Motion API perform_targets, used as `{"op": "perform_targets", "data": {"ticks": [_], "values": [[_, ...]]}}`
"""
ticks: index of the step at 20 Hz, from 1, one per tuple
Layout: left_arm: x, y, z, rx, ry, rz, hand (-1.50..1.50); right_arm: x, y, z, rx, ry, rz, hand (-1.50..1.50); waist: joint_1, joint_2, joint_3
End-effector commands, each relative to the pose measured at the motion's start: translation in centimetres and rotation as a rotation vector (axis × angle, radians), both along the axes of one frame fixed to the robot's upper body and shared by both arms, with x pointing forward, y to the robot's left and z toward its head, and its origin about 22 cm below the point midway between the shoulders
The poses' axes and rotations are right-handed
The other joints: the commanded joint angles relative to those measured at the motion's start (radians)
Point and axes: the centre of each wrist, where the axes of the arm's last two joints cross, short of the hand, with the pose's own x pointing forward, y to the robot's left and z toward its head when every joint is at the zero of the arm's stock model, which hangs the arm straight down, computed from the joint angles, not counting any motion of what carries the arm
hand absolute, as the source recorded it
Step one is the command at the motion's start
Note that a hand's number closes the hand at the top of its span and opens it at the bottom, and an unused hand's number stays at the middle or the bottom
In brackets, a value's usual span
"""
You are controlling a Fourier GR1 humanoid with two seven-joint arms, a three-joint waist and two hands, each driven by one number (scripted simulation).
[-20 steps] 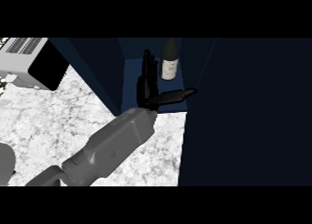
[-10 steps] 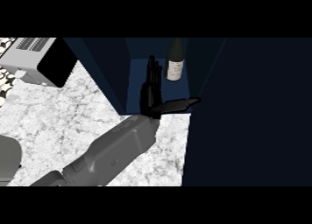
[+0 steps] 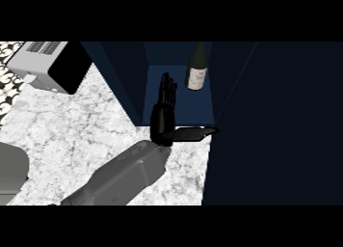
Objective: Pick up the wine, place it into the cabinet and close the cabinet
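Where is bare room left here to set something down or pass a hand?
Bare counter lies between the grey appliance, the cabinet's left wall and the forearm. Inside the cabinet, a floor patch shows between the wine bottle at the back and the left hand. The opening is crowded: the open hand lines its left side, thumb across the front.

I see a white marble counter [image 3: 68, 130] filling the left and middle of my view. At its far left a grey appliance [image 3: 50, 65] with a black face sits on it at an angle. An open dark blue cabinet [image 3: 194, 108] adjoins the counter. A wine bottle [image 3: 197, 72] stands upright on the cabinet's bottom, toward the back.
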Motion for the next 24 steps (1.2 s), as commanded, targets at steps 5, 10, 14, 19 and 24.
{"op": "perform_targets", "data": {"ticks": [5,10,14,19,24], "values": [[-2.6,2.0,0.5,-0.008,-0.057,-0.109,-1.50,-0.6,-1.0,-1.5,-0.021,0.000,-0.016,-1.50,0.002,0.000,0.001],[-5.6,5.2,1.6,0.016,-0.083,-0.171,-1.50,-0.4,-2.3,-0.6,-0.016,-0.024,-0.065,-1.50,0.011,-0.002,0.001],[-8.0,7.1,3.1,0.015,-0.106,-0.169,-1.50,-0.6,-1.9,-0.5,-0.017,-0.004,-0.004,-1.50,0.011,-0.002,0.001],[-9.4,10.6,5.3,0.010,-0.099,-0.302,-1.50,-1.1,-2.5,-0.6,-0.143,-0.032,0.111,1.50,0.013,-0.003,0.001],[-12.1,13.2,5.6,0.005,-0.099,-0.274,1.50,-4.3,-1.5,1.0,-0.201,-0.029,0.245,1.50,0.006,-0.005,0.000]]}}
